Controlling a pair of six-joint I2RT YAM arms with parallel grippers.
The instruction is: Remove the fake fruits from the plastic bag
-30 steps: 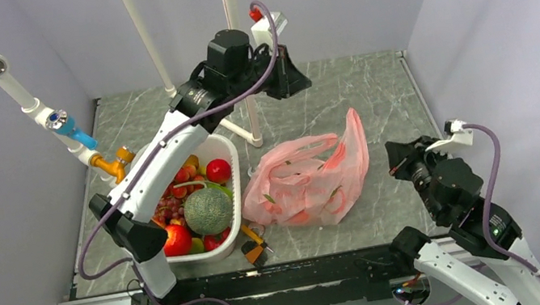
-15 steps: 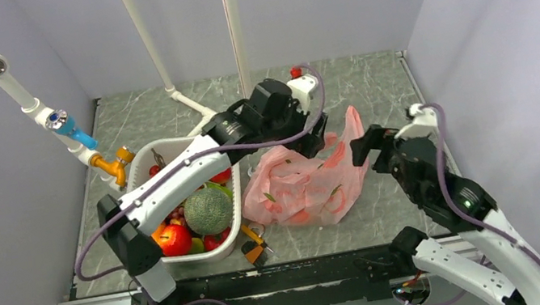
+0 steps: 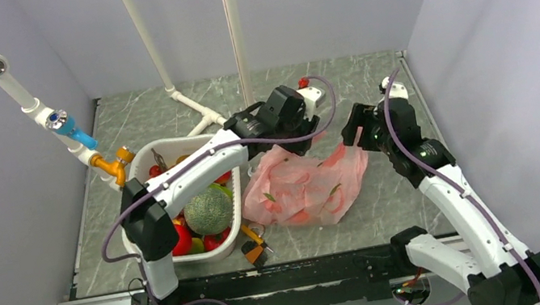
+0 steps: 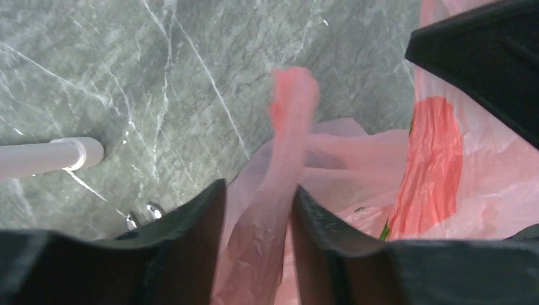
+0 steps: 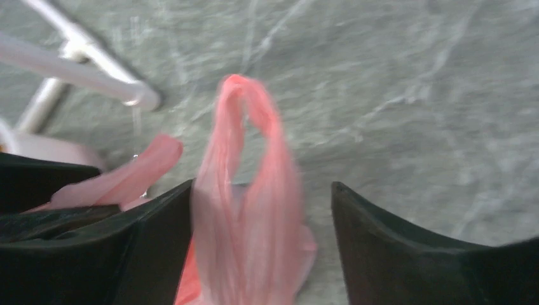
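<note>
The pink plastic bag (image 3: 305,188) lies crumpled in the middle of the marble table, its two loop handles standing up at the back. My left gripper (image 3: 312,136) is at the left handle. In the left wrist view that handle (image 4: 286,146) runs up between the open jaws of the left gripper (image 4: 259,190), filling most of the gap. My right gripper (image 3: 354,135) is at the right handle. In the right wrist view this loop (image 5: 248,190) leans on the left finger of the wide-open right gripper (image 5: 262,185). The fake fruits are in the basket left of the bag.
A white basket (image 3: 227,153) left of the bag holds a netted melon (image 3: 208,210), grapes and red fruits. White pipe legs (image 3: 195,111) and a pole (image 3: 234,35) stand behind. A small orange-black tool (image 3: 254,249) lies near the front edge. Walls close in on both sides.
Both arms have swung in and down to the bag's handles. Each gripper went from shut to wide open and is now narrowing around a handle.
</note>
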